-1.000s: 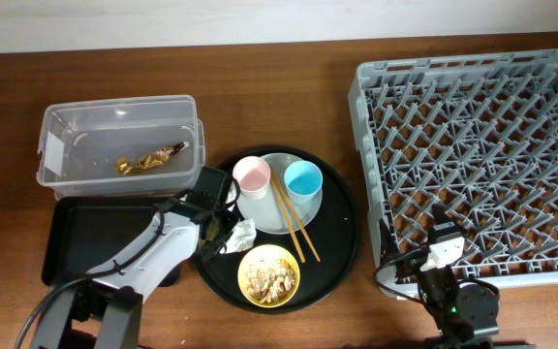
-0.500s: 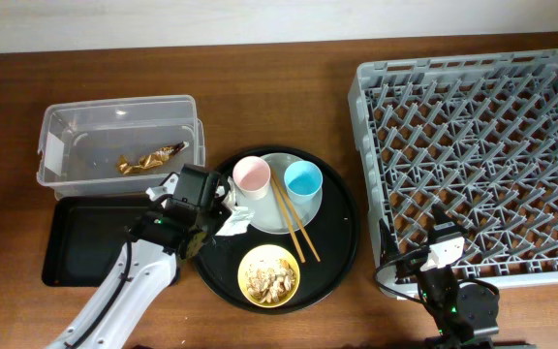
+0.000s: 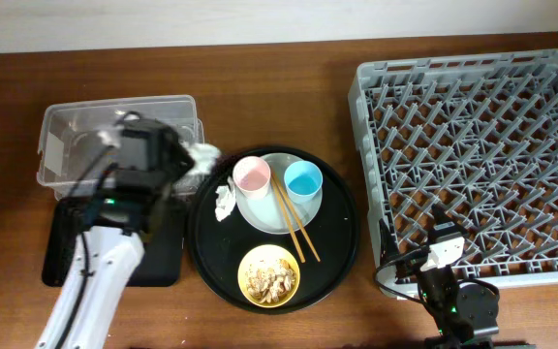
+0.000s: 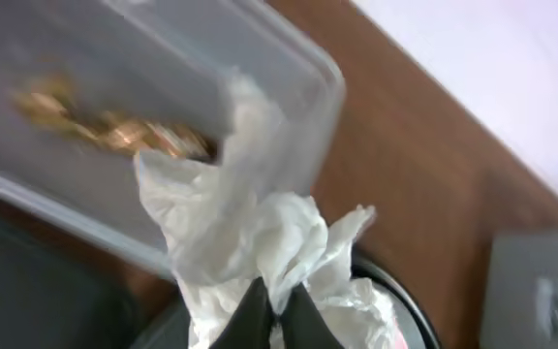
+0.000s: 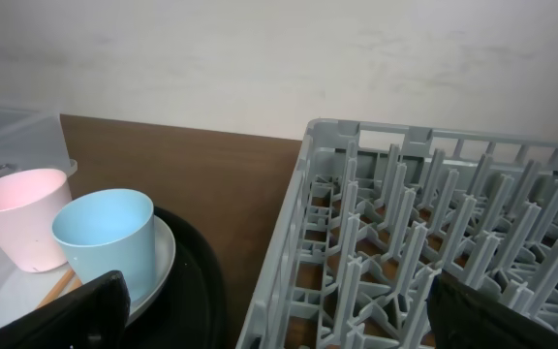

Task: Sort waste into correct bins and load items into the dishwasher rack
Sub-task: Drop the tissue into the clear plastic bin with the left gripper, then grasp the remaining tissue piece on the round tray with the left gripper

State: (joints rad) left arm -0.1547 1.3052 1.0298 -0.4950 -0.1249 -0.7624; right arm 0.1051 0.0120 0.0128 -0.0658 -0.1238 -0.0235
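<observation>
Nearest us, the R gripper (image 5: 277, 291) sits low at the front edge of the dishwasher rack (image 3: 366, 116), jaws spread wide w/ nothing between them. Next out, on the round black tray (image 3: 342, 242), we see the yellow bowl (image 3: 244, 269) at the tray's near side, w/ beige food scraps (image 3: 269, 279) in it. Behind it the chopsticks (image 3: 294, 225) lie slantwise, far ends on the grey plate (image 3: 263, 215), near ends toward the bowl. On the plate stand the pink cup (image 3: 252, 176) at L and the blue cup (image 3: 303, 179) at R, both upright. A loose napkin (image 3: 226, 201) lies on the round tray just beside the plate's L edge. L of that tray is the shallow black tray (image 3: 61, 228), partly under the L arm. Farther back, the L gripper (image 4: 274, 312) is pinched tight on a crumpled white napkin (image 4: 250, 233), held up at the R end of the clear tub (image 3: 66, 121). Inside the tub we make out the gold wrapper (image 4: 105, 134), blurred. The rack fills the R side, near to far
</observation>
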